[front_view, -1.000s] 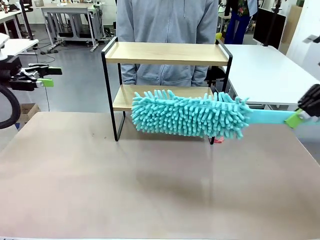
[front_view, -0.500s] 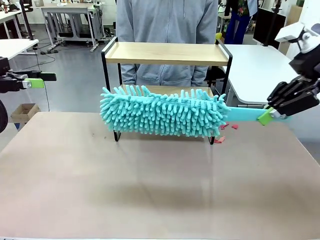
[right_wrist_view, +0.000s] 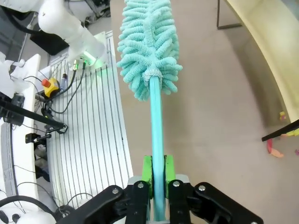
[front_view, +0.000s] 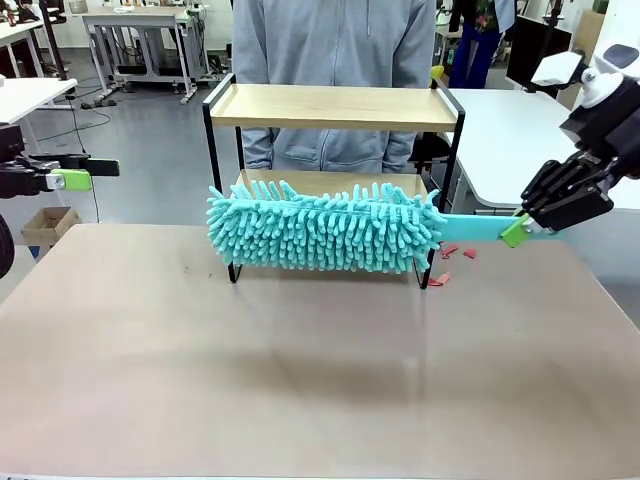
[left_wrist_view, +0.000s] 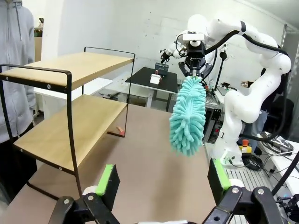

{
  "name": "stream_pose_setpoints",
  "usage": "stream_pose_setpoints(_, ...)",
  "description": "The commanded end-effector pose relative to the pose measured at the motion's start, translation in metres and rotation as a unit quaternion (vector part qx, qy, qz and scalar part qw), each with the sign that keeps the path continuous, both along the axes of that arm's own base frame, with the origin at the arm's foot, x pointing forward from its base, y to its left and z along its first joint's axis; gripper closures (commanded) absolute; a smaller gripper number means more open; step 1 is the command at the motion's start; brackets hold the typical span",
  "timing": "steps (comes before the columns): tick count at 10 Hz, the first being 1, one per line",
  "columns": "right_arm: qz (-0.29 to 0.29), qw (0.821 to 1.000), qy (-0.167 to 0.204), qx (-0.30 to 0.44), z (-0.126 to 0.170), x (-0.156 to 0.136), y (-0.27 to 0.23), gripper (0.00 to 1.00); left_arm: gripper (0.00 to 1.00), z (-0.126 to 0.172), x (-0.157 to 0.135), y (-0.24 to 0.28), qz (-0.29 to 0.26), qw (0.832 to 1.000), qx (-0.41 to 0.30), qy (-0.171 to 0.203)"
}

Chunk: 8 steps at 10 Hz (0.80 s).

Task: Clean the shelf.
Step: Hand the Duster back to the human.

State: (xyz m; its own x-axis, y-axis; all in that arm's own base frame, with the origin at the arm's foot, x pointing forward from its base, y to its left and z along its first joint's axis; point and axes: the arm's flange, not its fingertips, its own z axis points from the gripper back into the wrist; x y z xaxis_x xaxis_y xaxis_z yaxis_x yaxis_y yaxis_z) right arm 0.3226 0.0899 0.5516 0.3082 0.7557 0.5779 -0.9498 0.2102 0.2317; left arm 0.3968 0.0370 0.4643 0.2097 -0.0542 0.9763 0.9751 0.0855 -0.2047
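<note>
At table centre, 12 o'clock: shelf [front_view: 335,106], two boards. Right gripper [front_view: 522,228], 3 o'clock, clamps duster [front_view: 325,228] handle; head hangs before lower board. Left gripper [front_view: 72,176], 9 o'clock, spread wide, idle. Sweeping looks done; you hold head still.

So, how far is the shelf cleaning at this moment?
Done: red scraps lie on the table beside the shelf; both boards look bare. In hand: the right gripper is shut on the duster, held in front of the lower board. Left: the scraps; the left gripper is open and idle.
</note>
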Motion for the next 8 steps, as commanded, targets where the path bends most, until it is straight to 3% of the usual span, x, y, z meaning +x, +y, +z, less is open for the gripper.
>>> stream_pose_setpoints(1,0.005,1.000,0.003,0.013,0.003,-0.002,-0.002,0.87,0.00,0.003,0.002,0.003,0.003,1.000,-0.008,-0.003)
stream_pose_setpoints(5,0.005,1.000,0.003,0.013,0.003,-0.002,-0.002,0.87,0.00,0.008,-0.007,-0.008,-0.001,1.000,-0.004,0.005)
stream_pose_setpoints(8,0.005,1.000,0.003,0.013,0.003,-0.002,-0.002,0.87,0.00,0.024,-0.034,-0.032,-0.007,1.000,-0.009,-0.020)
